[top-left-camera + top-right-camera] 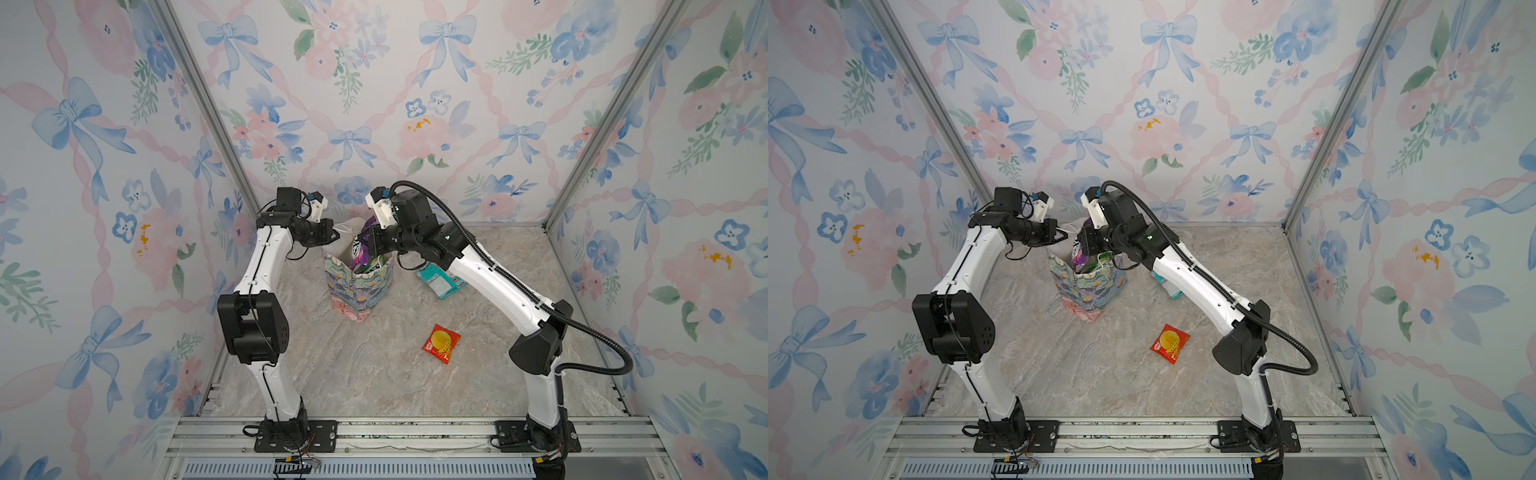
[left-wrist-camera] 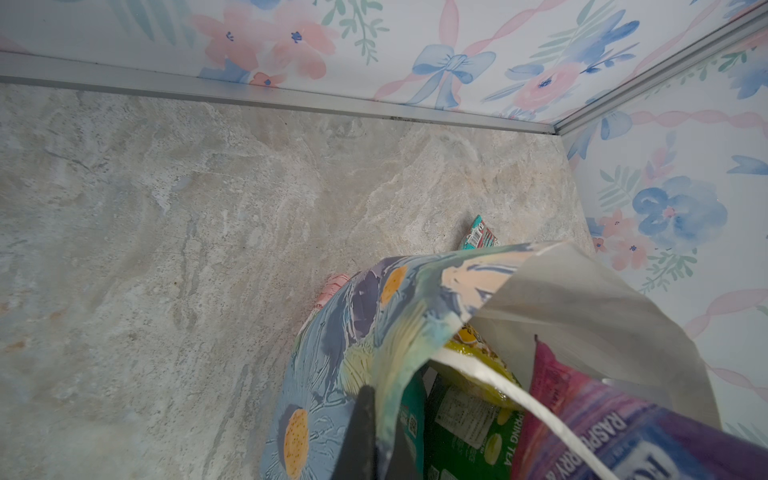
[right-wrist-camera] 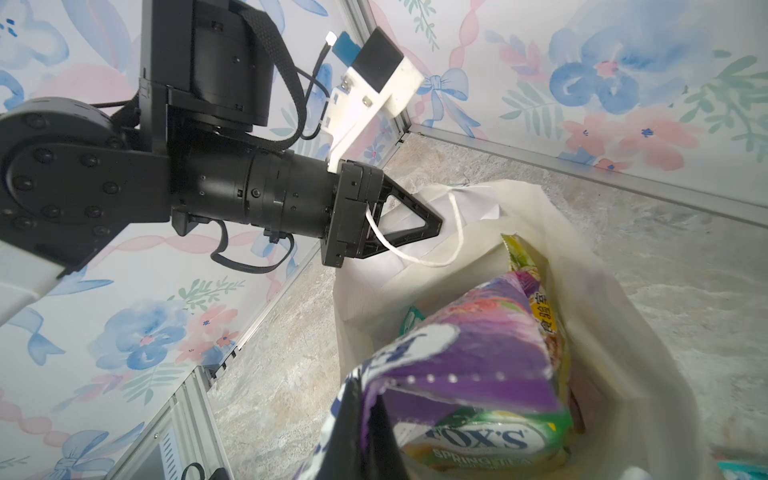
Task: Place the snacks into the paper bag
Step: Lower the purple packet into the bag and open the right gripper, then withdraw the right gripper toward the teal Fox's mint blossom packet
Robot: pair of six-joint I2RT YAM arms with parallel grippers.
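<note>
The floral paper bag stands upright at mid-table with its mouth open. My left gripper is shut on the bag's left rim, and the white cord handle loops by its fingers. My right gripper is shut on a purple packet that stands in the bag's mouth with its top sticking out. Inside lie a green FOX'S packet and a yellow one. A teal packet and a red packet lie on the table.
The marble tabletop is walled on three sides by floral panels. The teal packet lies partly under my right arm, close to the bag. The red packet lies nearer the front, right of centre. Aluminium rails run along the front edge.
</note>
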